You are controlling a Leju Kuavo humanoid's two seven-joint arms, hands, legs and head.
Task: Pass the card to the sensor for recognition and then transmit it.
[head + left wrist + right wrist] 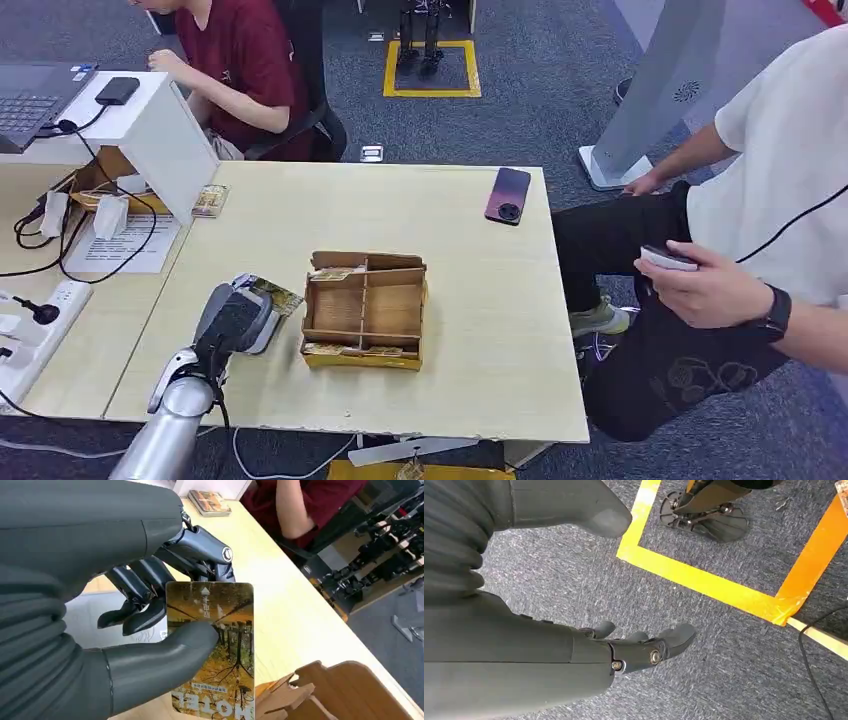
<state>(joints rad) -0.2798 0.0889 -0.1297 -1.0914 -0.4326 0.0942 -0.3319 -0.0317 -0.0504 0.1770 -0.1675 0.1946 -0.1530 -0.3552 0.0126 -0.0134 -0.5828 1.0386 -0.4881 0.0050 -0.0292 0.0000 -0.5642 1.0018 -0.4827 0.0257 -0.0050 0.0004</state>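
Left hand point(150, 630) pinches card point(215, 650) over pale table point(460, 230); right hand point(624, 650), fingers apart, above grey carpet point(704, 680).

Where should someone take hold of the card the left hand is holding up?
Take the card by its free long edge, coming from the side away from the left hand: the thumb presses one face, the fingers back the other, and that edge stays uncovered.

Autumn-forest card point(220, 650), golden print with "HOTEL" lettering, pinched upright between thumb and fingers of the left hand point(150, 645). Held just above the table, at nine o'clock from the wooden box point(365, 310), just beside it.
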